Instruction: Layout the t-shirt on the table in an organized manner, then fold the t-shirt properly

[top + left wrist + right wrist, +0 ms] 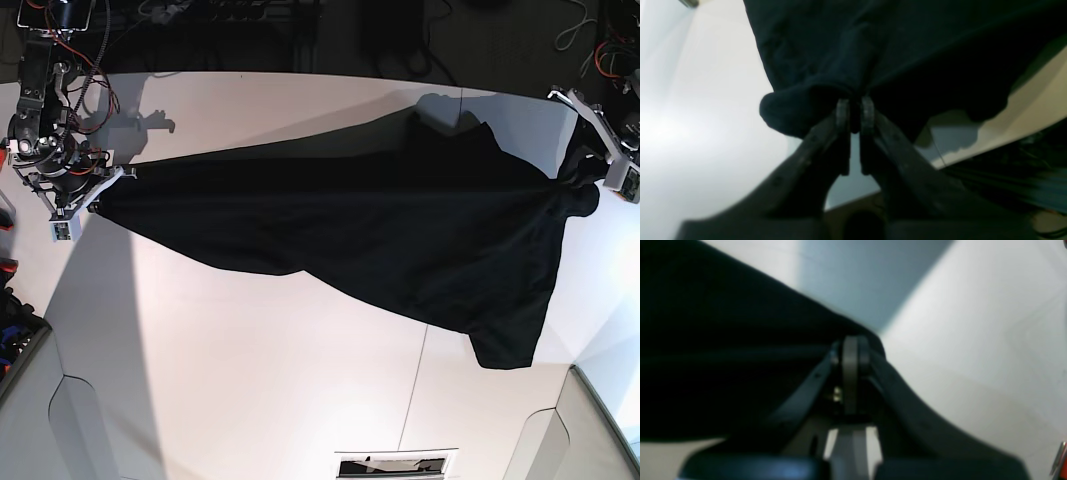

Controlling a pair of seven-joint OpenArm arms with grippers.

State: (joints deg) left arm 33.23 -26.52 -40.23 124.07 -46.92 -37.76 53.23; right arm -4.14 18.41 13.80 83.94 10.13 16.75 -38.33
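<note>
left wrist view: the left claw has its tips set a narrow gap apart with a bunched fold of the shirt pinched between them; the dark cloth spreads away above and to both sides of the tips, and the white bench lies beyond to the left.

right wrist view: the right claw is fully closed on an edge of the shirt, which runs off to the left of its tips as a taut dark sheet.

base view: the shirt is stretched between the two claws over the bench, one corner drooping below. no print shows.

judgement: the laying-out step is in hand. the next move calls for lowering the cloth flat and smoothing the drooping corner.
</note>
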